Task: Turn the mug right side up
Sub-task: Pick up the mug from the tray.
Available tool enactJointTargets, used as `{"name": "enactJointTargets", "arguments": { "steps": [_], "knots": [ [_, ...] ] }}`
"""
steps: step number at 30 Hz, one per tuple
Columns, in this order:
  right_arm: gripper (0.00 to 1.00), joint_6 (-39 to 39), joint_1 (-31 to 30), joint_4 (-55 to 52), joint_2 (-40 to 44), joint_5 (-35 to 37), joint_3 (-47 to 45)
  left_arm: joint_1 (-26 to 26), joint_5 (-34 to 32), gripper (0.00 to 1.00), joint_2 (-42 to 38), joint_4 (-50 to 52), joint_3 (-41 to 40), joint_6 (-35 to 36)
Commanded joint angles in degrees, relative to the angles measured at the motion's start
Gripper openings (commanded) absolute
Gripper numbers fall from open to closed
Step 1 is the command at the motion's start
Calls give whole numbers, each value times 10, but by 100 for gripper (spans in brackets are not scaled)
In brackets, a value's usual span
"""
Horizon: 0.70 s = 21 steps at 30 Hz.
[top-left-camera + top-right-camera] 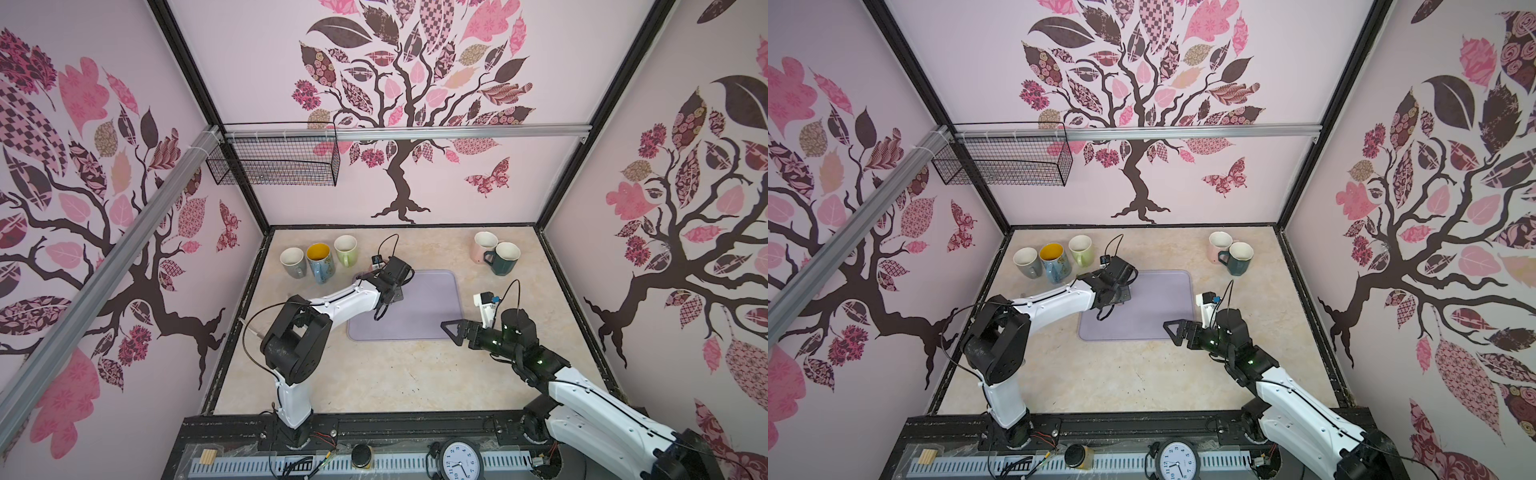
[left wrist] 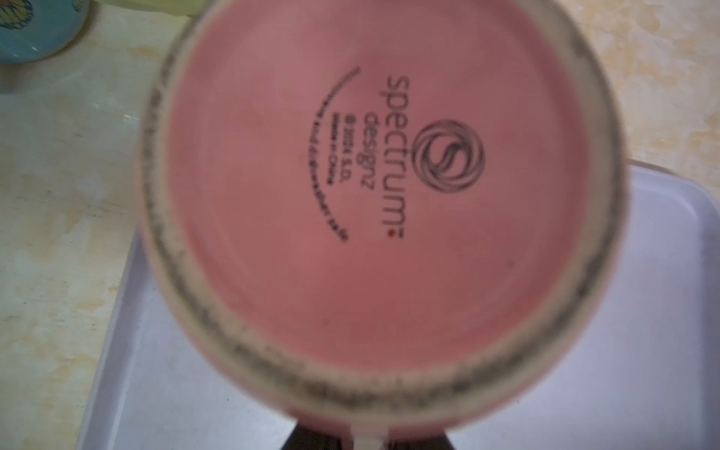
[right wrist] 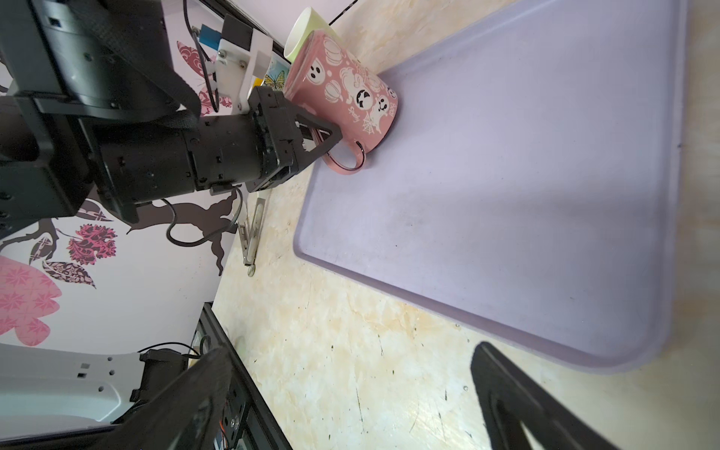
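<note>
Left gripper point(image 3: 336, 137) clenched on the handle point(image 3: 348, 165) of the upside-down mug point(image 3: 346, 91).
Mug sits upper centre of the right wrist view, on the tray point(image 3: 545, 195)'s corner; I'd lift clear, then roll slowly so the rim won't scrape. Right gripper point(image 1: 453, 332) gapes empty.

From above I am watching the whole table point(image 1: 395, 374); my wrist cameras are both facing the mug point(image 2: 382, 233), the left very near.

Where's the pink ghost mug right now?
In the right wrist view the pink ghost mug sits upside down on the far-left corner of the purple mat, its handle pinched by the left gripper, close to the green mug.
</note>
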<state>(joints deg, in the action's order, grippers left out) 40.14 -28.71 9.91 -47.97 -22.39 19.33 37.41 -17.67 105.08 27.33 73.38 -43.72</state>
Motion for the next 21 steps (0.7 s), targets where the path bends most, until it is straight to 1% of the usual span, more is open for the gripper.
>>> {"name": "enactJointTargets", "arguments": {
  "steps": [1, 7, 13, 17, 21],
  "knots": [
    [99, 14, -2, 39, -10, -10, 4, -5, 16, 0, -37, -79, -3, 12],
    [100, 24, -2, 59, -30, -10, 4, -5, 48, 0, -53, -104, -13, 30],
    [100, 36, -2, 93, -46, -14, -4, -5, 89, 0, -91, -166, -47, 33],
    [99, 38, -2, 108, -58, -28, 2, -5, 132, 0, -112, -187, -53, 21],
    [100, 39, -2, 131, -75, -45, 12, -5, 177, 0, -138, -216, -69, -5]
  ]
}}
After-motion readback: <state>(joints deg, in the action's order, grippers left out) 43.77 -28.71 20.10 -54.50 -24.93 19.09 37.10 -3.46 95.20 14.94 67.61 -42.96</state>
